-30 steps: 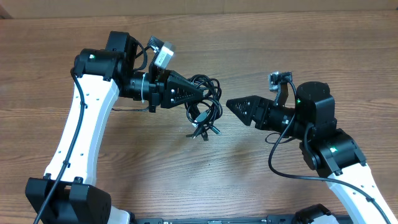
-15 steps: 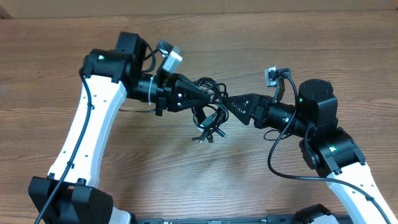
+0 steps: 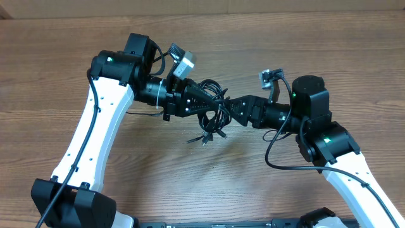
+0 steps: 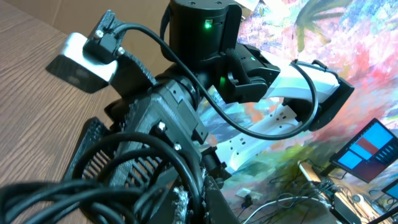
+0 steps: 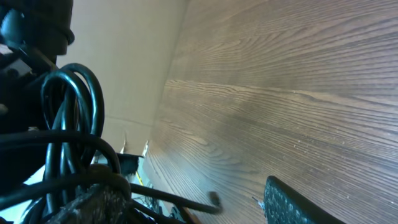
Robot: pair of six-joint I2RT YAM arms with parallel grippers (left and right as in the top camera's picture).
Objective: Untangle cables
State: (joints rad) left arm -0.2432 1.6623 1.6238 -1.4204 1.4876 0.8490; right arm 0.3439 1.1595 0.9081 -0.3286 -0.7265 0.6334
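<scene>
— Cables (image 3: 214, 107), where are they?
— They hang as one knotted bunch from my left pincer (image 3: 204, 101), over the middle of the bench (image 3: 316, 50). The loops sit at the tip of the pincer and the small plug ends (image 3: 205, 135) dangle below, toward the wood. I cannot tell if they touch it.
— How is the left pincer?
— It is closed tight on the bunch.
— And your right one?
— My right pincer (image 3: 233, 109) points at the bunch from the other side, its tip very near the tip of the left. Its jaws stand well apart and grip nothing. In the right wrist view one finger (image 5: 292, 202) is away from the cords. The loops lie just beside the other finger, and I cannot tell whether they touch it
</scene>
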